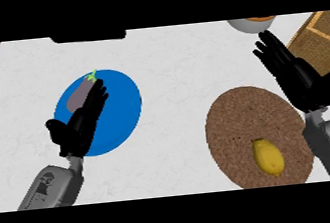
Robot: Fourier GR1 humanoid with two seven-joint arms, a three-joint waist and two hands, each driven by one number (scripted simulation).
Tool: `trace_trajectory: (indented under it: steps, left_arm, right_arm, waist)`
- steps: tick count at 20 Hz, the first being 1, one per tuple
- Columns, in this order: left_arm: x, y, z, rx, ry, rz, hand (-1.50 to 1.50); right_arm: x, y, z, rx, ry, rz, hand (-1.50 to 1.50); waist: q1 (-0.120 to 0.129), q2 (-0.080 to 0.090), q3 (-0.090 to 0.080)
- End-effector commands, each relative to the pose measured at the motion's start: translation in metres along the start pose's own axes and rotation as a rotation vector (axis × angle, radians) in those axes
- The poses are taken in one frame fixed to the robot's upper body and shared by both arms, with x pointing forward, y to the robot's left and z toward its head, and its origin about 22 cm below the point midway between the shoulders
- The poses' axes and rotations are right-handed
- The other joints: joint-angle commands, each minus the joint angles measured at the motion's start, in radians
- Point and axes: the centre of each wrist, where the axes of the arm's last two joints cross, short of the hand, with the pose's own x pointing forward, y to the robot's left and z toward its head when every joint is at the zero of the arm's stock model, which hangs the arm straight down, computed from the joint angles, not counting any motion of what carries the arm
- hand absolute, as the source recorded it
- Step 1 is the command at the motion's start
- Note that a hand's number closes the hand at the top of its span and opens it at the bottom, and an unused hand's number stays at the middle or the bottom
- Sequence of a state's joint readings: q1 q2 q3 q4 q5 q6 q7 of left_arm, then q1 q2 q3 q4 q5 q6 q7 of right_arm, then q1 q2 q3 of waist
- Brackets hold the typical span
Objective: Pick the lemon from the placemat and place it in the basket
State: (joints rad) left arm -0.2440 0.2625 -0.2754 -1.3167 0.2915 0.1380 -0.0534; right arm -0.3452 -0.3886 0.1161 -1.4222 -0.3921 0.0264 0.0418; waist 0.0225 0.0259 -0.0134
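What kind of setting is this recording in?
Most likely a kitchen counter: a pale marbled counter top with a lemon on a round brown placemat, an eggplant on a blue plate, and a wicker basket at the right edge.

— Where's the lemon [269,157]?
— On the placemat [236,121], near its front edge, right side of the counter [171,62].
— And the basket [317,43]?
— Behind the placemat, at the far right.
— What's left?
— A plate [126,104] with an eggplant [79,95] on it. A bowl [251,24] sits at the back.
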Motion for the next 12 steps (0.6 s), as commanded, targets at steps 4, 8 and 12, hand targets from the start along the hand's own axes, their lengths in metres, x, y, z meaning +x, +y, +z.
trace_trajectory:
  steps: [4,8,12]
  left_arm:
    - [0.036,0.037,0.006,0.003,-0.122,-0.184,0.0]
    - [0.039,0.052,0.008,-0.03,-0.13,-0.229,0.0]
    - [0.044,0.054,0.004,-0.015,-0.15,-0.229,0.0]
  right_arm:
    - [0.007,-0.037,0.032,0.087,-0.156,0.134,1.5]
    - [0.003,0.018,0.049,0.418,-0.451,0.181,1.5]
    - [-0.047,0.07,0.097,0.349,-0.504,0.296,-1.5]
  waist:
    - [-0.025,-0.034,0.015]
    - [-0.035,-0.042,0.018]
    - [-0.05,-0.032,0.014]
